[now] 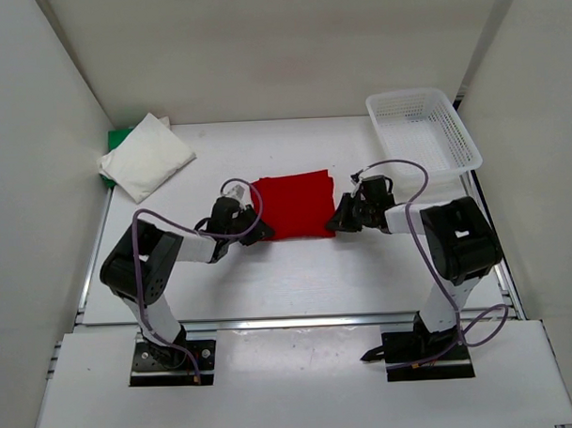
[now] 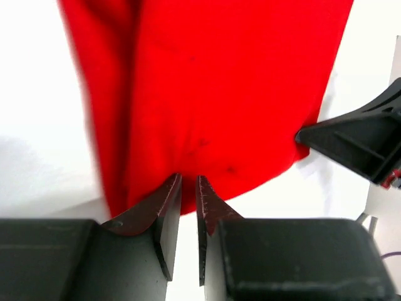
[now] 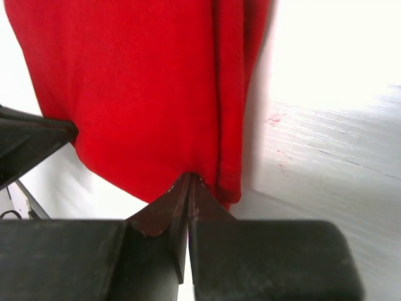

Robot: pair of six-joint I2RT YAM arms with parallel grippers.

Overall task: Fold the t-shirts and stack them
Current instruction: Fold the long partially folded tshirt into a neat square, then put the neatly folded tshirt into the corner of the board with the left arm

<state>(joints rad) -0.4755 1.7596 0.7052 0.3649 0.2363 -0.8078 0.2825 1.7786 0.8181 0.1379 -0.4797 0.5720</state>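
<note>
Left arm (image 1: 148,259) and right arm (image 1: 459,238) are folding at the elbow and reaching low toward each other; left gripper (image 2: 189,183) is showing a narrow gap between its jaws, right gripper (image 3: 190,180) is pressing its jaws together

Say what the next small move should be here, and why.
Probably close the left tool on the edge of the red t-shirt: its jaws stand slightly apart at the hem, while the right tool is shut at the opposite edge. Then both could lift it.
</note>
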